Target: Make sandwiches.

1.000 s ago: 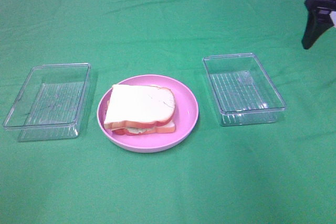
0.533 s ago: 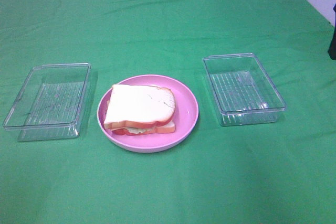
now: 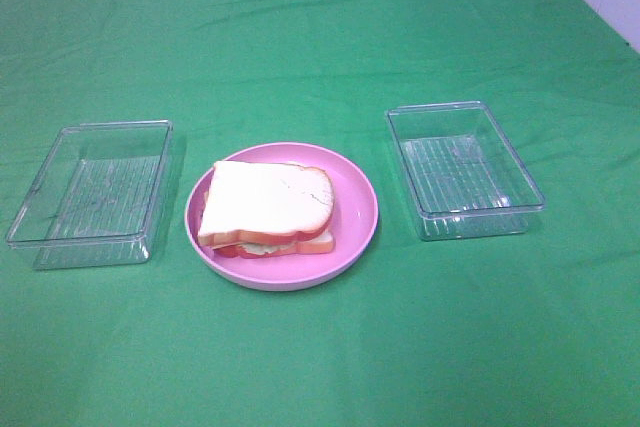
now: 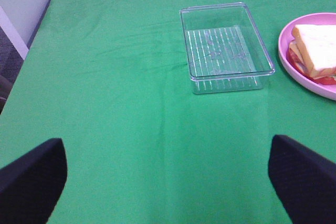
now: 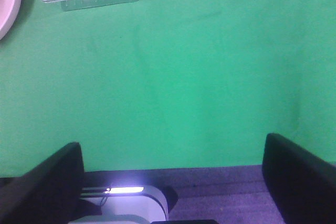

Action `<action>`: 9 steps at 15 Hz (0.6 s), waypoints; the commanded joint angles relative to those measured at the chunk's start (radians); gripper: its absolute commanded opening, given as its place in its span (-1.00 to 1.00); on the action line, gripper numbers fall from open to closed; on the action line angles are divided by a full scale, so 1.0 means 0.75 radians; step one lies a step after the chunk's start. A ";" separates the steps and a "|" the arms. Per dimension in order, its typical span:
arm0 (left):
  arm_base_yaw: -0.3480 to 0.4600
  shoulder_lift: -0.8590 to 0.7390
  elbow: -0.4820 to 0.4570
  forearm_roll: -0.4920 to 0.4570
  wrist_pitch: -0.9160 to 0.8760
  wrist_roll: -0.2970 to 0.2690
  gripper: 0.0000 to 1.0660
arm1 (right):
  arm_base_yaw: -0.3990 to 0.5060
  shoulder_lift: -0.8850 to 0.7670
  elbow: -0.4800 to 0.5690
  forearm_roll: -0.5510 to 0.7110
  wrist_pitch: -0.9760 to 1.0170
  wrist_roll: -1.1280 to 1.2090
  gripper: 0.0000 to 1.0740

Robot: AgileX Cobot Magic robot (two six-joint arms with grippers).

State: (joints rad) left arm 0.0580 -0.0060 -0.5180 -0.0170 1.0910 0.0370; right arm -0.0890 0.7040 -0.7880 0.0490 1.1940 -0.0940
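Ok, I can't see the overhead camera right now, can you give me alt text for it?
A sandwich sits on a round pink plate in the middle of a green tablecloth. An empty clear plastic tray lies to its left and another to its right. No arm is in view.

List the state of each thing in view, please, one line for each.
sandwich: assembled, lying on the pink plate
left clear tray: empty, no lid
right clear tray: empty, no lid
left gripper: open, holding nothing
right gripper: open, holding nothing

Stacked sandwich [image 3: 267, 209] on pink plate [image 3: 355, 237]
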 commanded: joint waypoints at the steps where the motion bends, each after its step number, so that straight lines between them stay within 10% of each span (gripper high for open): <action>1: -0.001 -0.017 0.004 -0.001 -0.019 -0.001 0.83 | -0.001 -0.204 0.108 -0.004 -0.021 -0.004 0.65; 9: -0.001 -0.017 0.004 -0.001 -0.019 -0.001 0.83 | -0.001 -0.697 0.383 0.060 -0.072 0.003 0.65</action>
State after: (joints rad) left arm 0.0580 -0.0060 -0.5180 -0.0170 1.0910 0.0370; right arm -0.0890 0.1890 -0.5050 0.0820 1.1510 -0.0930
